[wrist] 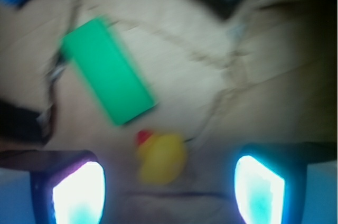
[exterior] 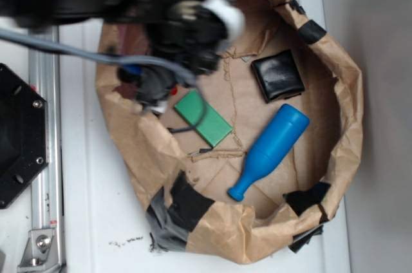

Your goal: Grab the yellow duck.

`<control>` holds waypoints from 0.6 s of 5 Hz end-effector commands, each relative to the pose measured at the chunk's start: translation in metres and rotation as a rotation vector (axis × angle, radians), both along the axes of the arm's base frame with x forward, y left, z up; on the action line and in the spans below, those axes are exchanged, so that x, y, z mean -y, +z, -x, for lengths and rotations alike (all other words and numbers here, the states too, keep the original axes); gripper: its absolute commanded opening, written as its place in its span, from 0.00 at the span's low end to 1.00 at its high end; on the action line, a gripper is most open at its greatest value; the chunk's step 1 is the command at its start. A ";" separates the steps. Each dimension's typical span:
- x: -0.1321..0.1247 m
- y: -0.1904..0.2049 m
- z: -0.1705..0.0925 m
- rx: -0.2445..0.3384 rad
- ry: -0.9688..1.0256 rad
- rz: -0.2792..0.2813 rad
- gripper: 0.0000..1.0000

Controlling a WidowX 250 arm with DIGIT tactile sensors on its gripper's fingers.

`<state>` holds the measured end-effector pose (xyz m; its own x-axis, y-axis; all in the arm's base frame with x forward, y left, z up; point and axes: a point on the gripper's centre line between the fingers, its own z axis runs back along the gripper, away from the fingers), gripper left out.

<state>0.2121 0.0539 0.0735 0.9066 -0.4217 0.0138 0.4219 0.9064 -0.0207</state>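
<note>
In the wrist view the yellow duck (wrist: 161, 158) with a red-orange beak lies on the brown paper, just ahead of and between my two glowing fingertips (wrist: 79, 192). My gripper (wrist: 169, 192) is open, its jaws wide apart with only the paper floor between them and no contact with the duck. In the exterior view my gripper (exterior: 158, 96) hangs over the upper left of the paper bag (exterior: 335, 150), and the arm hides the duck there.
A green block (exterior: 203, 117) (wrist: 108, 71) lies close beside the duck. A blue bottle-shaped pin (exterior: 270, 150) and a black square object (exterior: 278, 75) lie farther inside the bag. The bag's crumpled walls ring the space. A metal rail (exterior: 44, 157) runs along the left.
</note>
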 end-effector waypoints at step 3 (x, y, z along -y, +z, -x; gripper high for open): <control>0.004 0.002 -0.017 0.005 -0.038 -0.040 1.00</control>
<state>0.2212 0.0501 0.0677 0.8902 -0.4542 -0.0360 0.4542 0.8909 -0.0091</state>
